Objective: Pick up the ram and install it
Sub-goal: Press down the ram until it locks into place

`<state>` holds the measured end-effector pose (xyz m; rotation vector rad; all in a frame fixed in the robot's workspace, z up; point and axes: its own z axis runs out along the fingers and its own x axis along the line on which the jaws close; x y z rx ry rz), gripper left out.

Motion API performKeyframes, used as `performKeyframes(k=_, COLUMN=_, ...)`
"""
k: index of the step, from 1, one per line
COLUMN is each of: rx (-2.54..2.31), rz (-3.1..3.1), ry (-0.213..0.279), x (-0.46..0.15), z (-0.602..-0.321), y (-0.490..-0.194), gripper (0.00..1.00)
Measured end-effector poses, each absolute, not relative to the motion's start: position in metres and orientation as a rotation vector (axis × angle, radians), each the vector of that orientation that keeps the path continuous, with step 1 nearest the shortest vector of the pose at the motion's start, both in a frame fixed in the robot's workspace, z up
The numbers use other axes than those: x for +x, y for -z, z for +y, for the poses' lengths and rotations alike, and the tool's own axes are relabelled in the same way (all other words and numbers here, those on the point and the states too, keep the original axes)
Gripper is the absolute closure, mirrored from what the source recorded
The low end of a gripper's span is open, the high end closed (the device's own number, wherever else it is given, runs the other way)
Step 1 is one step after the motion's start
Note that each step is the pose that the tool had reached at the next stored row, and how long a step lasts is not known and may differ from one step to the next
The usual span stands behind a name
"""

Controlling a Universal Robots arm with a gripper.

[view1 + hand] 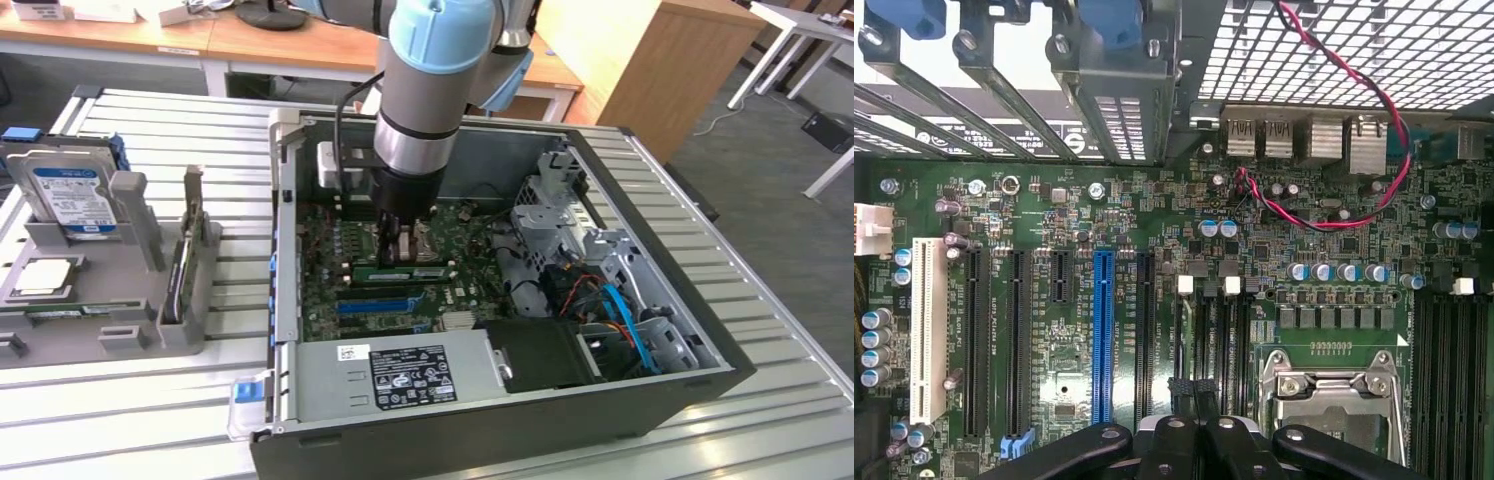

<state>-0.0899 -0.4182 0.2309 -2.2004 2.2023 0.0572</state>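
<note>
Black gripper (pixel 1199 400) fingers are sitting closest to my wrist camera, pressed together over the motherboard (pixel 1154 330), and their tips are meeting just above the row of black memory slots (pixel 1214 340) beside the silver processor socket (pixel 1334 400). I cannot tell from this view whether anything thin is pinched between the tips. Near them, a blue expansion slot (pixel 1102 335) and a white one (pixel 927 330) are running parallel across the board, and a red and black wire (pixel 1374 110) is looping over the rear ports.

From the exterior view, I am seeing the arm (pixel 427 100) reaching straight down into the open computer case (pixel 667 380), with the gripper (pixel 398 255) standing upright over the board. The ram (pixel 400 271) is lying as a long green stick right at the fingertips, in the slot area at the middle of the motherboard (pixel 400 300), touching or just under the gripper. On the exterior view's left, a grey parts holder (pixel 120 290) is sitting on the slatted table (pixel 747 300), carrying a blue-labelled hard drive (pixel 70 195) and a square silver processor chip (pixel 47 275), well apart from the case.
</note>
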Motion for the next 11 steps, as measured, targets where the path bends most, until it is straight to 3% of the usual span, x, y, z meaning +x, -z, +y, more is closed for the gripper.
performKeyframes(k=11, rx=-2.200, rz=2.202, ry=-0.057, x=-0.0898, z=-0.4182, y=-0.2292, gripper=0.89)
